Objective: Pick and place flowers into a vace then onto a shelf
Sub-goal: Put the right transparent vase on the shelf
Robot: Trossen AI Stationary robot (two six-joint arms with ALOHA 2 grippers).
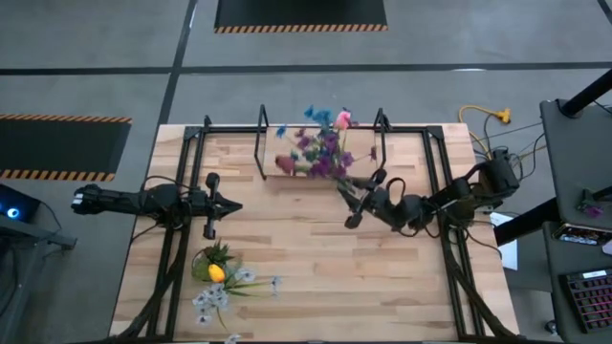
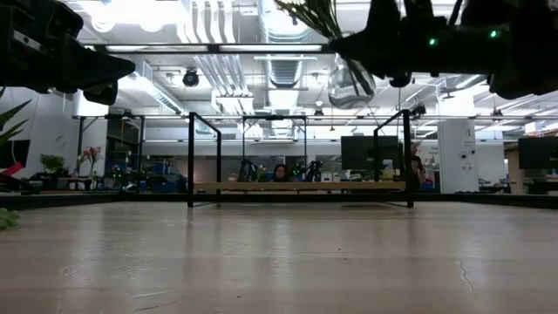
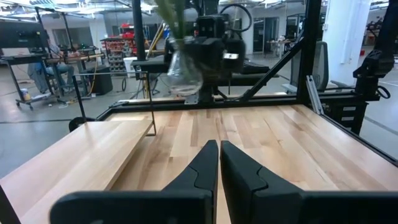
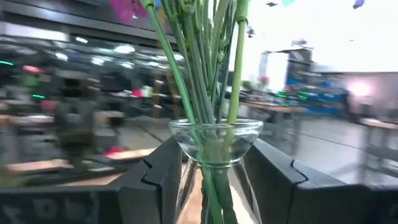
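Note:
A clear glass vase [image 3: 183, 71] holding several green-stemmed flowers [image 1: 325, 151] hangs in the air, with my right gripper [image 1: 359, 199] shut on it just in front of the shelf [image 1: 287, 164]. The shelf is a light wooden board on thin black loop supports near the table's far edge. The blossoms reach over the board. In the low view the vase [image 2: 351, 83] is well above the shelf [image 2: 301, 186]. My left gripper [image 3: 219, 163] waits shut at the table's left side, pointing level toward the vase. My right gripper pinches the vase's narrow neck [image 4: 214, 163], just below its flared rim, between its two fingers [image 4: 155, 180]. The fingers come nearly level from the table's right side. The vase is lifted clear of table and shelf, roughly upright, with the stems [image 4: 205, 74] rising out of it.
More loose flowers and a small leafy plant [image 1: 218, 277] lie near the table's near left corner. Black frame rails [image 1: 435, 182] run along both sides of the tabletop. Cables [image 1: 483, 119] lie off the far right corner.

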